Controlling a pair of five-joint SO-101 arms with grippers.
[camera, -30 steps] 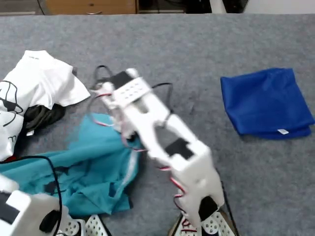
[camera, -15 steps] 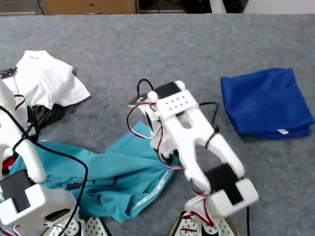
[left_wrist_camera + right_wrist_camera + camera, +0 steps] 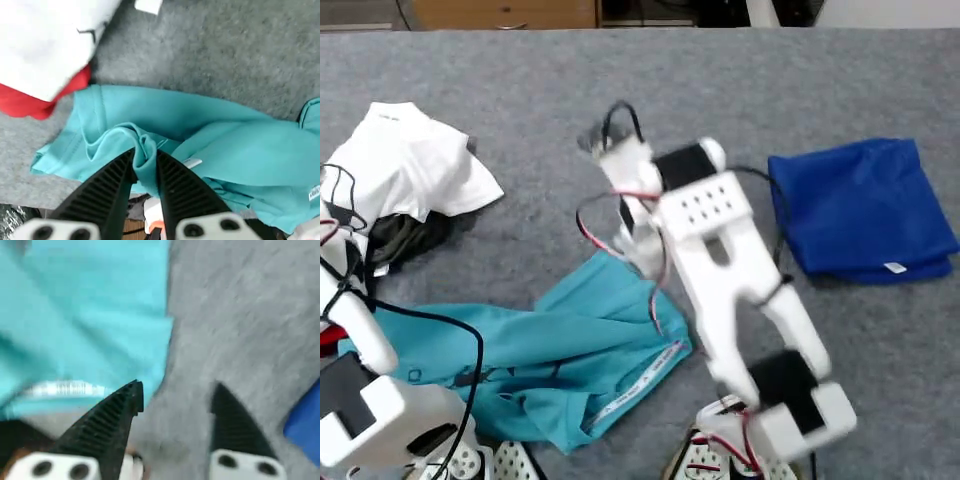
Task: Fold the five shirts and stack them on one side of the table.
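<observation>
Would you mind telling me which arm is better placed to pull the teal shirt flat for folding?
Probably the left: the left gripper is shut on a fold of the teal shirt, while the right gripper is open over the table beside the shirt's edge, holding nothing.

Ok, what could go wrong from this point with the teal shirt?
The left hand pinches only a small bunched fold of the teal shirt; it may slip out. The right hand is open over bare table beside the shirt's hem, so closing could miss it. The red shirt lies close by; a pull might drag it.
</observation>
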